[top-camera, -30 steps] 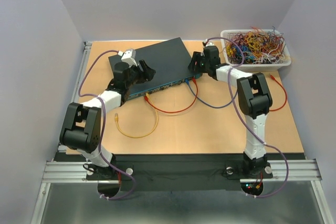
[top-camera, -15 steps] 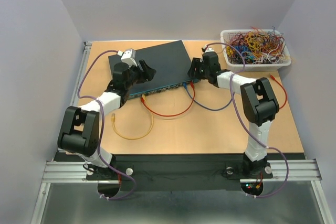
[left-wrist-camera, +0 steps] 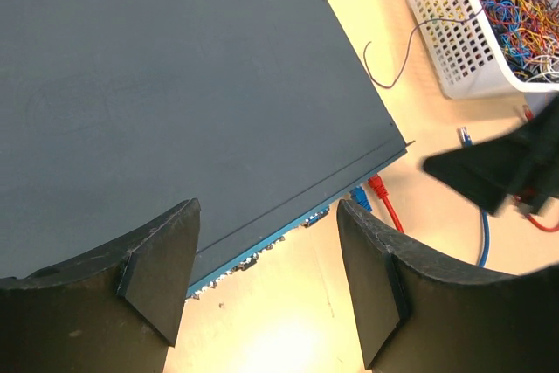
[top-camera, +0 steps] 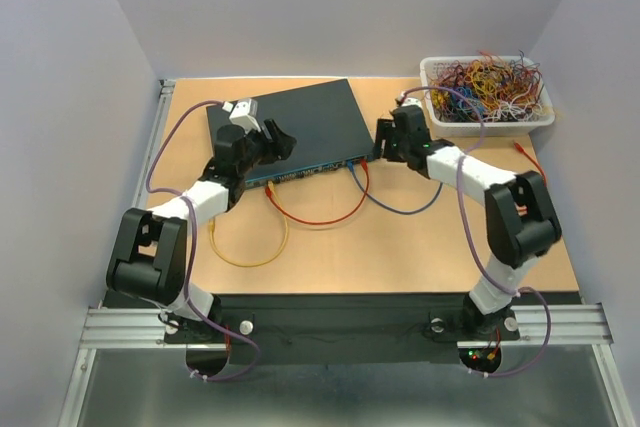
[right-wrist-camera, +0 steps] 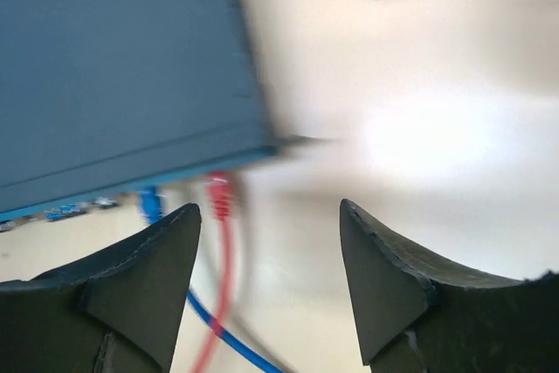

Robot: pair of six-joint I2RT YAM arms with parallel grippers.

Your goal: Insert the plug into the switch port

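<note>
The box (top-camera: 290,127) lies at the upper centre of the counter (top-camera: 400,247), with its port row (top-camera: 305,171) along the lower edge. A red plug (left-wrist-camera: 377,186) and a blue plug (left-wrist-camera: 358,199) sit side by side at the row's right end. The left gripper (top-camera: 275,140) hangs open and empty over the box's lower left part. The right gripper (top-camera: 380,143), jaws apart and holding nothing, is just right of the plugs.
</note>
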